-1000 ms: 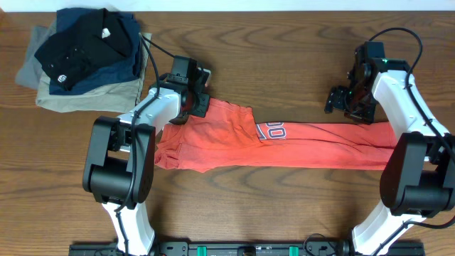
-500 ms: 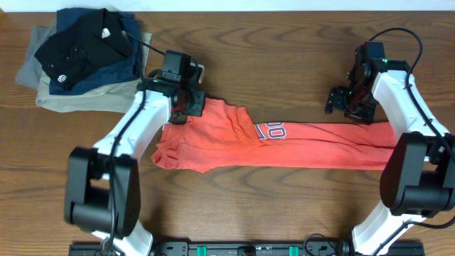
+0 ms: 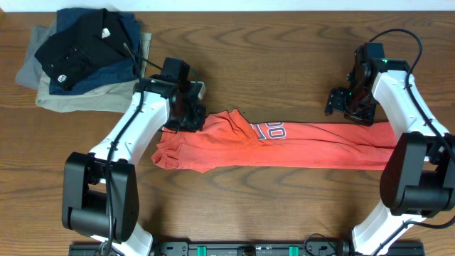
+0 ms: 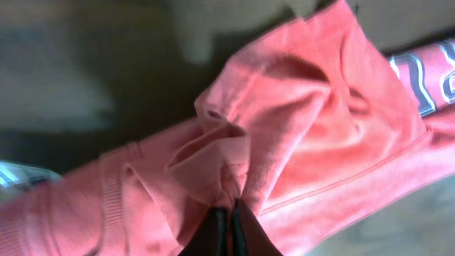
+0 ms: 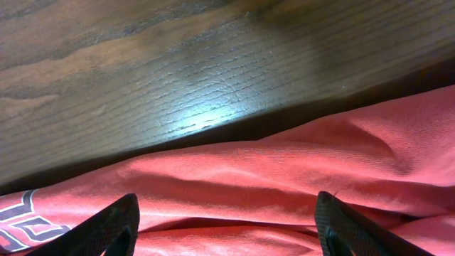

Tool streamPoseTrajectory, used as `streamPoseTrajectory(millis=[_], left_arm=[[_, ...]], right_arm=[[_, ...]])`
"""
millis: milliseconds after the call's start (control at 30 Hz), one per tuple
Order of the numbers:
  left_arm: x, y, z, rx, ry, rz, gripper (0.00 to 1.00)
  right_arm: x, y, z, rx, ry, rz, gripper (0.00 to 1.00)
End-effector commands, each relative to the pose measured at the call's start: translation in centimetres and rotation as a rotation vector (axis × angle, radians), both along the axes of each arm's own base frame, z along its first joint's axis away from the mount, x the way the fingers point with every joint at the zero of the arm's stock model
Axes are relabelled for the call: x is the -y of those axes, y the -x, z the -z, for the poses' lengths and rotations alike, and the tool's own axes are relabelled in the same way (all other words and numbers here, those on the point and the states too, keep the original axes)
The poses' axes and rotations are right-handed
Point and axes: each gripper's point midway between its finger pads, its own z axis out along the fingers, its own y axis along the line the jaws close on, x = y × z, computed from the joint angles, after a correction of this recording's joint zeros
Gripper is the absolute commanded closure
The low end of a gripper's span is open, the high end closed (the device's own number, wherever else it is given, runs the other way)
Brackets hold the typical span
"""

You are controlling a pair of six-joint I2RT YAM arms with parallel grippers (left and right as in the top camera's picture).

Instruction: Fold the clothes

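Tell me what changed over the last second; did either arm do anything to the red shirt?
The left gripper, pinched shut on the T-shirt at its far edge, slid slightly toward the robot's side, dragging the cloth into a raised bunch beside the lettering. The right gripper stayed open by the shirt's other end, and the folded pile did not move.

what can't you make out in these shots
- Overhead: the full lettering on the coral-red T-shirt, partly folded under.
- Overhead: the jaws of the left gripper, under its own wrist.
- Left wrist: what lies behind the T-shirt, blurred.
- Right wrist: whether the right gripper touches the T-shirt; the bottom edge cuts off its fingers.
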Motion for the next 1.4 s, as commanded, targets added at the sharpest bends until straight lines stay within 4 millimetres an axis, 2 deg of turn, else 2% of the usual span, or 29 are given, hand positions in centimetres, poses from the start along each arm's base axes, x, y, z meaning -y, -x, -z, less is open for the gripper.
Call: streamPoseTrajectory(millis=[0,133,333,400,667,833,900,933,967,1000,1033,1067,1167,1367], left_arm=[[0.5,0.9,-1.1,-0.028,0.040,-0.009,0.94],[-0.2,2.3,-0.9,-0.087,0.004,-0.013,0.94],[-4.0,3.8,-0.2,-0.150,-0.210,-0.098,0.94],[-4.6,4.2,-0.1,-0.163,-0.245,-0.109,0.94],[-5.1,4.6,-0.1,-0.178,-0.270,-0.115,0.94],[-8.6,5.2,-0.3,-0.188,-0.451,-0.194,0.94],[-9.4,5.4,-0.4,-0.197,-0.477,-0.204,0.94],[-9.5,5.5,-0.4,-0.202,-0.478,-0.208,0.90],[-9.6,5.5,-0.4,-0.206,-0.478,-0.212,0.73],[-9.7,5.5,-0.4,-0.207,-0.478,-0.214,0.51],[-9.8,5.5,-0.4,-0.205,-0.477,-0.217,0.35],[-9.8,5.4,-0.4,-0.203,-0.476,-0.218,0.31],[-9.7,5.1,-0.4,-0.192,-0.473,-0.220,0.29],[-9.1,4.9,-0.3,-0.189,-0.440,-0.222,0.31]], right_arm=[[-0.1,-0.1,-0.7,0.021,0.002,-0.009,0.23],[-0.1,-0.1,-0.7,0.021,0.002,-0.009,0.23],[-0.1,0.0,-0.7,0.020,0.002,-0.009,0.23],[-0.2,0.1,-0.7,0.016,0.001,-0.009,0.23],[-0.2,0.8,-0.7,-0.014,0.001,-0.009,0.23],[0.2,1.1,-0.7,-0.025,0.021,-0.008,0.23],[0.3,1.1,-0.7,-0.025,0.025,-0.008,0.23],[0.2,1.1,-0.7,-0.025,0.025,-0.008,0.23],[0.2,1.1,-0.7,-0.025,0.025,-0.008,0.23],[0.2,1.1,-0.7,-0.025,0.025,-0.008,0.22],[0.2,1.1,-0.7,-0.025,0.025,-0.008,0.22],[0.2,1.1,-0.7,-0.025,0.025,-0.008,0.22],[0.2,1.1,-0.7,-0.025,0.025,-0.008,0.22],[0.2,1.7,-0.6,-0.051,0.024,-0.008,0.21]])
